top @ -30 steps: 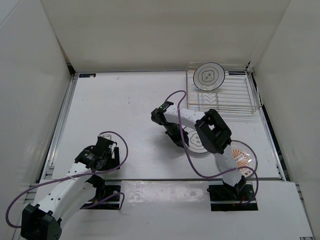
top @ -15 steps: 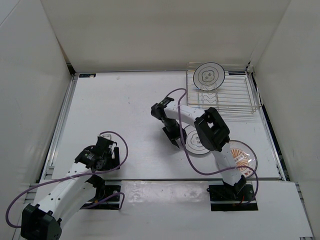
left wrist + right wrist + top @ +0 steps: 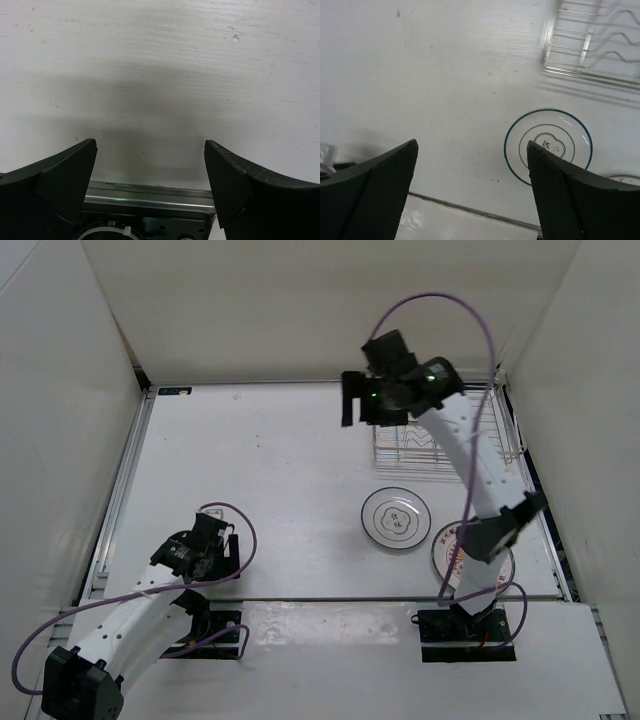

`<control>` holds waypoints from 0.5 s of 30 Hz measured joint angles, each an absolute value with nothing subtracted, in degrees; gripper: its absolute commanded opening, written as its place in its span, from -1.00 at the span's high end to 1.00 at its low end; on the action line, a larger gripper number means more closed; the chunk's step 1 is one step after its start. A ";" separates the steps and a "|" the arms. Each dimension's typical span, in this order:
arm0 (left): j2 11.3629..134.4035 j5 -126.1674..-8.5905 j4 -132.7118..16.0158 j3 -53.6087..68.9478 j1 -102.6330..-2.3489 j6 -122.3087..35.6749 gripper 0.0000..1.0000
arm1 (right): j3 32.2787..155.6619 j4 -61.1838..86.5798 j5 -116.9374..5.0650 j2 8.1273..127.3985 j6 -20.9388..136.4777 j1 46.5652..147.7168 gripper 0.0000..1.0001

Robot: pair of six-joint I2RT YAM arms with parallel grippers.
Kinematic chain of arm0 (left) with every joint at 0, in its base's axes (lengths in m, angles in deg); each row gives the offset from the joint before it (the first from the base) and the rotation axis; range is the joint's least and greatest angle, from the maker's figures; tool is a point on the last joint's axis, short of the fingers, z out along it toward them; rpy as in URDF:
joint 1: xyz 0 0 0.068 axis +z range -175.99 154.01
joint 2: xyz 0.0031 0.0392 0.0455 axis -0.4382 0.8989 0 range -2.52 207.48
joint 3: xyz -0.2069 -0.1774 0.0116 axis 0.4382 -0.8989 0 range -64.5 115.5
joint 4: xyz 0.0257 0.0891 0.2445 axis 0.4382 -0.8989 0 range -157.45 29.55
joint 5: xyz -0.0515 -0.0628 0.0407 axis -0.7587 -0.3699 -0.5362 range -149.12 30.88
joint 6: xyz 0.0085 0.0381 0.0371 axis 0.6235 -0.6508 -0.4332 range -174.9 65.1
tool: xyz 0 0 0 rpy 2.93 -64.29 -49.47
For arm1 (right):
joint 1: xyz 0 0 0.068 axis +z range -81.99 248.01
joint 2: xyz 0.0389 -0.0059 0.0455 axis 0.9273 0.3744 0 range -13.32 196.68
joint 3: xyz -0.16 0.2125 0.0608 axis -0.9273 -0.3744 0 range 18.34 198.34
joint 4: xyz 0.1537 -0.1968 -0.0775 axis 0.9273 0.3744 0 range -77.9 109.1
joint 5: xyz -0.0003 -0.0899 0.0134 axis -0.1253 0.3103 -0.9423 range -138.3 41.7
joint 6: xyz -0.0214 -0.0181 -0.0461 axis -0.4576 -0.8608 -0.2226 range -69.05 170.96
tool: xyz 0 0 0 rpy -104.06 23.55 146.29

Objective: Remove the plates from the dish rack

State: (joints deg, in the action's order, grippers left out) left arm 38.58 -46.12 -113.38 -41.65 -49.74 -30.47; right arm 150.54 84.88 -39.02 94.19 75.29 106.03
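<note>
Top view: your right gripper [image 3: 360, 412] hangs high over the dish rack's [image 3: 470, 445] left end. Dark-ringed plate [image 3: 396, 518] lies flat on the table [image 3: 250, 460], orange-rimmed plate [image 3: 447, 545] near it, part-hidden by the arm. Left wrist: left gripper [image 3: 150, 185] jaws apart, empty, over the table. Right wrist: jaws wide apart, empty, dark-ringed plate far below.

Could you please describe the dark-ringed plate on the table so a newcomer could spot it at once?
Find the wire dish rack at the far right of the table. Just in front of it, toward the near edge, a white plate lies flat. Unlike the orange-rimmed plate to its right, partly hidden, it has thin dark rings and a dark centre mark.
</note>
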 measured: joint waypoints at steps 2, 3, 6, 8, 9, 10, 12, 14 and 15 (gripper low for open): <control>38.51 -46.10 -113.20 -41.65 -49.74 -30.47 -1.00 | 143.78 80.33 -37.92 88.11 78.90 102.08 -0.81; 38.47 -46.10 -113.14 -41.65 -49.72 -30.47 -1.00 | 140.86 78.27 -37.18 85.77 81.19 100.20 -0.81; 38.12 -46.08 -113.14 -41.65 -49.74 -30.45 -1.00 | 136.99 71.87 -34.75 83.15 88.04 94.43 -0.81; 37.88 -46.08 -113.14 -41.65 -49.74 -30.45 -1.00 | 137.53 67.17 -34.45 84.46 91.44 91.22 -0.81; 37.79 -46.08 -113.14 -41.65 -49.74 -30.47 -1.00 | 139.41 65.27 -34.58 86.14 93.32 89.64 -0.78; 37.75 -46.08 -113.14 -41.65 -49.74 -30.45 -1.00 | 142.17 63.63 -34.84 88.66 95.16 88.11 -0.72; 37.70 -46.08 -113.16 -41.65 -49.74 -30.47 -1.00 | 147.61 59.24 -35.96 93.99 100.38 84.92 -0.65; 37.49 -46.04 -113.16 -41.65 -49.74 -30.45 -1.00 | 147.08 55.19 -37.88 96.63 105.54 82.21 -0.57; 37.25 -46.04 -113.16 -41.65 -49.74 -30.45 -1.00 | 145.18 53.07 -39.15 97.27 108.71 80.64 -0.54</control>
State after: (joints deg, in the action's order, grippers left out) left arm 37.25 -46.04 -113.16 -41.65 -49.74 -30.45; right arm 145.18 53.07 -39.15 97.27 108.71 80.64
